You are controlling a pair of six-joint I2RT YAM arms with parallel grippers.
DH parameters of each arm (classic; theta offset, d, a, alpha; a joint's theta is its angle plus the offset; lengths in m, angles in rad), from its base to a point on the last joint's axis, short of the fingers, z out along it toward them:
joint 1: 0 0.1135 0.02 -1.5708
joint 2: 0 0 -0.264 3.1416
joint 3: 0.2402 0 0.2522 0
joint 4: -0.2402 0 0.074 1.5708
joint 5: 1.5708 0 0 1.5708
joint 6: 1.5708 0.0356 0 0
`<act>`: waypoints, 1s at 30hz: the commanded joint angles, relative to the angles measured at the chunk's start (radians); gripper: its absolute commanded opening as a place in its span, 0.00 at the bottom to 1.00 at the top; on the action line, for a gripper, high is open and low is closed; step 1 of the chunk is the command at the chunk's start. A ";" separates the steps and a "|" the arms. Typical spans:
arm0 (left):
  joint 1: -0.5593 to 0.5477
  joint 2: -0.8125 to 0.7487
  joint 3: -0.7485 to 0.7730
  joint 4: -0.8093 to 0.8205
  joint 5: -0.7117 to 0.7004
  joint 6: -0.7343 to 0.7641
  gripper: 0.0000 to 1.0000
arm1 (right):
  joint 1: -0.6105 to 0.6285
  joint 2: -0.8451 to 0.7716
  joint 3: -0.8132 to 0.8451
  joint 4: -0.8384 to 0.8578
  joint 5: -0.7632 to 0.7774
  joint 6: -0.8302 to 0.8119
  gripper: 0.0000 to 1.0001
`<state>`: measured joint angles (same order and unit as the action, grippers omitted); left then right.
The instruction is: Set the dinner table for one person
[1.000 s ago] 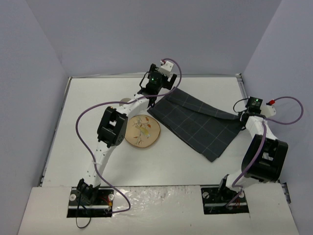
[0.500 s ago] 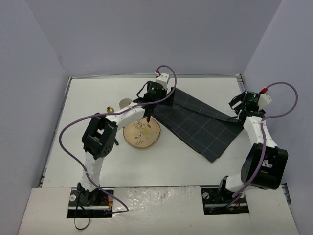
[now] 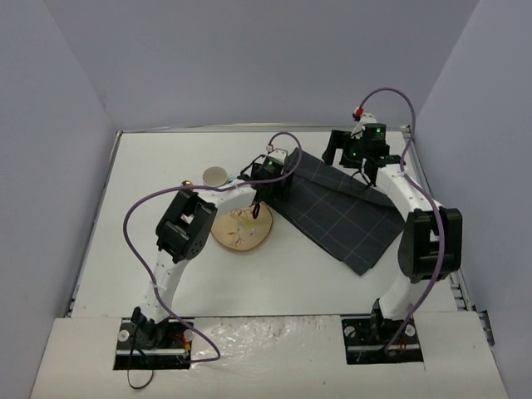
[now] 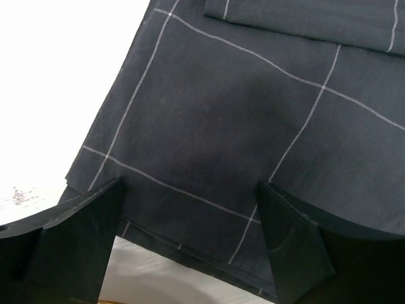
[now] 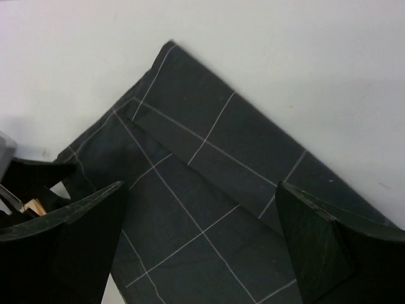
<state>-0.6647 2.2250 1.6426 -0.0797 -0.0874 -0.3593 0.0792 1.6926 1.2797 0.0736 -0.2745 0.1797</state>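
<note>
The dinner table [image 3: 150,191] is a large white tabletop. A dark grey checked cloth [image 3: 341,212] lies on it at centre right, partly folded over along its far edge. A round wooden plate [image 3: 241,231] with a printed picture on it sits left of the cloth. My left gripper [image 3: 268,193] is open and empty over the cloth's left edge; the left wrist view shows the gripper [image 4: 190,185] above the cloth [image 4: 240,114] near its hem. My right gripper [image 3: 366,170] is open and empty over the cloth's far corner, as the right wrist view shows of the gripper [image 5: 199,187] and cloth [image 5: 209,209].
A small round beige cup stands on the table behind the wooden plate. Grey walls enclose the table on the left, back and right. The left gripper's body [image 5: 25,180] shows at the left of the right wrist view.
</note>
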 commanded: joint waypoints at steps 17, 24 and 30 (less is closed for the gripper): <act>0.002 -0.033 0.003 -0.071 -0.033 -0.060 0.68 | 0.071 0.300 0.014 0.209 -0.390 0.129 0.98; 0.002 -0.033 -0.004 -0.074 -0.032 -0.064 0.68 | 0.074 0.368 0.021 0.222 -0.402 0.179 0.99; 0.003 -0.033 -0.009 -0.079 -0.032 -0.066 0.67 | 0.068 0.399 0.029 0.212 -0.380 0.189 1.00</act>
<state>-0.6647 2.2250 1.6436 -0.0992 -0.1251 -0.3985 0.1448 2.0735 1.2896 0.2707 -0.6596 0.3523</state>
